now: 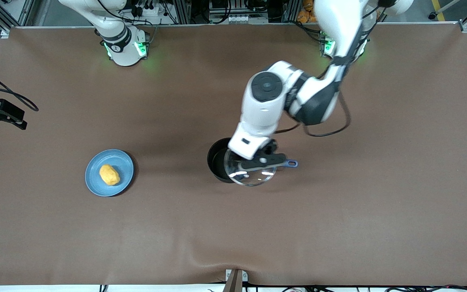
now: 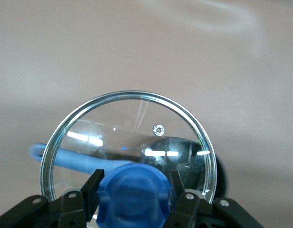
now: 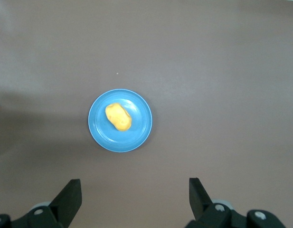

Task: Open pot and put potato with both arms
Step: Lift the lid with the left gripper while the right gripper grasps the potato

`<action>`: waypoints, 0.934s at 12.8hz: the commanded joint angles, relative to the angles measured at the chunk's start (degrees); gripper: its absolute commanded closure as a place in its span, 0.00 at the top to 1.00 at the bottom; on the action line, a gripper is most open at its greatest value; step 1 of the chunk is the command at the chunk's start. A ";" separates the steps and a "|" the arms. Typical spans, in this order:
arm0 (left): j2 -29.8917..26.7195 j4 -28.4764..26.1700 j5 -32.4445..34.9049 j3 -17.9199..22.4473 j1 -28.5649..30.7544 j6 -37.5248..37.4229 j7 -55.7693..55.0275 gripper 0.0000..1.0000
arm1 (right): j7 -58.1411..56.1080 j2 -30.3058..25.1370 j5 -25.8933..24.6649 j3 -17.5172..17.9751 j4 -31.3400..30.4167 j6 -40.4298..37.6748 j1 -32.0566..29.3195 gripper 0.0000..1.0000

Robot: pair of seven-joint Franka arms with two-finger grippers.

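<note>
Front view shows the left gripper [image 1: 264,160] clamped on the lid's [image 1: 251,173] blue knob [image 2: 133,195], lid lifted but still partly over the pot [image 1: 218,160], which stands mid-table. Best to carry the lid level and well aside, leaving the mouth free. The right gripper [image 3: 135,199] waits spread wide and empty above the potato [image 1: 109,174] on its plate [image 1: 95,184], toward the right arm's end.

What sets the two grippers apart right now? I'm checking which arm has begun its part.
The left gripper is shut on the lid's blue knob, holding the lid over the pot; the right gripper is open and holds nothing, high over the potato on its plate. Both are black two-finger grippers.
</note>
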 commanded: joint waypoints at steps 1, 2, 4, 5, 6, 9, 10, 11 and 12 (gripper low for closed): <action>-6.79 -6.72 -1.43 -0.40 4.74 -1.51 9.43 0.00 | -0.73 3.79 0.06 0.47 0.36 -0.66 2.26 1.00; -8.81 -9.00 -1.43 -0.49 7.46 -1.60 15.05 0.00 | -1.08 5.72 0.06 0.55 -0.34 -0.66 3.06 1.00; -11.90 -13.75 -1.61 -0.49 12.64 -1.60 23.94 0.00 | -1.26 9.24 -0.02 0.55 -0.70 -0.22 4.99 1.00; -13.30 -16.29 -1.69 -0.49 15.89 -1.16 28.85 0.00 | -1.86 11.00 -0.11 0.47 -0.70 -0.05 5.52 1.00; -13.92 -18.06 -1.78 -0.49 18.36 -0.99 33.95 0.00 | -3.18 13.28 -0.20 0.47 -0.87 0.04 5.87 1.00; -15.16 -23.42 -2.22 -0.49 24.25 1.20 42.50 0.00 | -6.08 18.82 -0.29 0.47 -1.83 5.47 6.05 1.00; -15.42 -25.96 -2.22 -0.49 25.84 3.82 44.53 0.00 | -7.13 19.97 -0.37 0.47 -3.32 8.54 6.23 1.00; -15.34 -28.25 -2.22 -0.40 26.29 6.55 44.98 0.00 | -7.93 21.11 -0.37 0.47 -4.99 11.44 6.06 1.00; -15.08 -30.88 -2.13 -0.40 27.08 9.97 45.25 0.00 | -8.81 22.08 -0.37 0.47 -6.31 13.56 5.97 1.00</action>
